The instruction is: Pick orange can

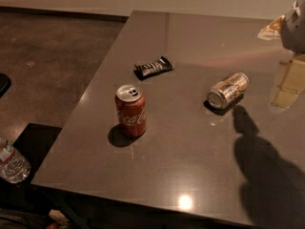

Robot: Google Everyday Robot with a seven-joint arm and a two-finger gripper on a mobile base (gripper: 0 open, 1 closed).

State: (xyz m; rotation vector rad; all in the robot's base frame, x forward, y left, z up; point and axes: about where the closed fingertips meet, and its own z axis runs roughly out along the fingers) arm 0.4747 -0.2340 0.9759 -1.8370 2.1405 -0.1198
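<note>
- Table (190, 171): dark grey with a glossy top, seen from above at an angle. A bright spot of light reflects near its front edge.
- Orange can (228, 90): lies on its side on the right half of the table. Its sides are pale orange-gold and white, and one shiny silver end faces the front left. It casts a small shadow under that end. Nothing touches it.
- Claw (294, 25): a pale grey rounded part and two yellow-orange fingers show, at the upper right edge of the view. It is above the far right of the table and well apart from the orange can. It is wide open and holding nothing.
- Shadow (267, 175): a large dark shape lies across the front right of the table. Its narrow tip reaches up to just below the orange can.
- Red Coca-Cola can (130, 110): stands upright left of centre, top tab visible, white script facing the front. It is well apart from the orange can.
- Dark snack wrapper (153, 67): lies flat behind the red can, toward the table's far left edge, touching neither can.
- Water bottle (12, 161): clear plastic, off the table at the lower left, partly cut by the edge of the view.
- Floor (47, 56): dark and mottled, to the left of the table.
</note>
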